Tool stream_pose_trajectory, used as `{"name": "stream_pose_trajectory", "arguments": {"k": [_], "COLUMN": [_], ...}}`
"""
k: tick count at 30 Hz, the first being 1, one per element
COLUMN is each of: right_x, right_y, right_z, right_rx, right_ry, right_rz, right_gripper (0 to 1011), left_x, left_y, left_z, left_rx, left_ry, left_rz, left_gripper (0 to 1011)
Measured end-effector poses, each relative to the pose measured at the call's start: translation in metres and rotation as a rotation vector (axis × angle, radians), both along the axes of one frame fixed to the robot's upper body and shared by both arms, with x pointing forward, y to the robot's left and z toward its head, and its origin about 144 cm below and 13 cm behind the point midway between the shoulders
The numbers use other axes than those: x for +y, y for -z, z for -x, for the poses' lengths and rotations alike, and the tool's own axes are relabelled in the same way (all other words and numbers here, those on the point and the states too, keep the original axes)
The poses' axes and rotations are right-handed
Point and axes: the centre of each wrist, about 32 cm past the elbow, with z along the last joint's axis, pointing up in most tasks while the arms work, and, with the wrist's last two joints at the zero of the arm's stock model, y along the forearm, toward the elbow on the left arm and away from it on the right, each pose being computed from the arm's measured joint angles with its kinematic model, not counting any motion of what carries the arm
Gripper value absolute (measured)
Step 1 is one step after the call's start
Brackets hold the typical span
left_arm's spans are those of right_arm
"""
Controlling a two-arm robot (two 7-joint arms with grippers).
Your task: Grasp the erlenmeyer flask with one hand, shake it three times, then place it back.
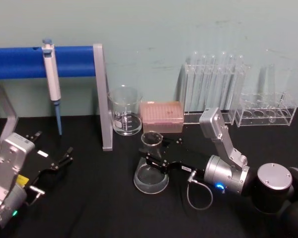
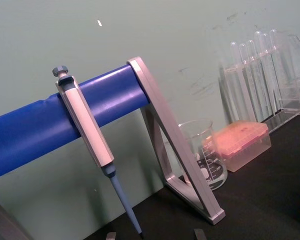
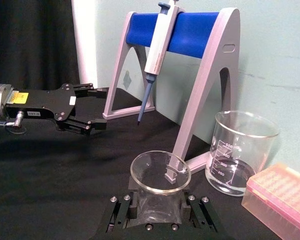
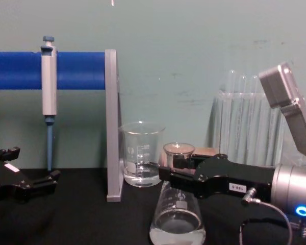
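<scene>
Two arms reach over your black worktop (image 1: 89, 208). Your left gripper (image 1: 54, 143) sits parked at the left, fingers spread. Your right gripper (image 1: 154, 152) is clenched around the neck of the erlenmeyer flask (image 1: 151, 181), which stands upright mid-worktop, just before the beaker (image 1: 125, 111).

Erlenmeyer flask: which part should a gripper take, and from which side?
Best grip the erlenmeyer flask at its narrow neck, under the flared rim, coming level from the robot's right. It stands upright and widens downward, so the rim stops slipping; the beaker and pipette tip box crowd the far side. The right gripper is shut on the neck so; the left gripper lies open, far left.
</scene>
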Motion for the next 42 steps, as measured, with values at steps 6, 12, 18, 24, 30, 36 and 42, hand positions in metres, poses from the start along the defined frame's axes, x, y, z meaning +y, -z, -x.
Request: {"name": "stream_pose_trajectory", "arguments": {"k": [6,12,18,24,30,36,42], "right_x": [0.000,0.000,0.000,-0.001,-0.001,0.000,0.000], "right_y": [0.000,0.000,0.000,0.000,-0.004,-0.012,-0.020], "right_z": [0.000,0.000,0.000,0.000,0.003,0.008,0.011], "right_rx": [0.000,0.001,0.001,0.004,-0.008,-0.027,-0.043], "right_ry": [0.000,0.000,0.000,-0.001,-0.004,-0.007,-0.006], "right_rz": [0.000,0.000,0.000,-0.003,-0.031,-0.066,-0.091], "right_gripper": [452,452,452,452,452,452,452], "left_x": [0.000,0.000,0.000,0.000,0.000,0.000,0.000], "left_y": [0.000,0.000,0.000,0.000,0.000,0.000,0.000], "left_z": [0.000,0.000,0.000,0.000,0.000,0.000,0.000], "left_rx": [0.000,0.000,0.000,0.000,0.000,0.000,0.000], "left_ry": [0.000,0.000,0.000,0.000,0.000,0.000,0.000], "left_rz": [0.000,0.000,0.000,0.000,0.000,0.000,0.000], "left_gripper": [1001,1001,1001,1001,1001,1001,1001]}}
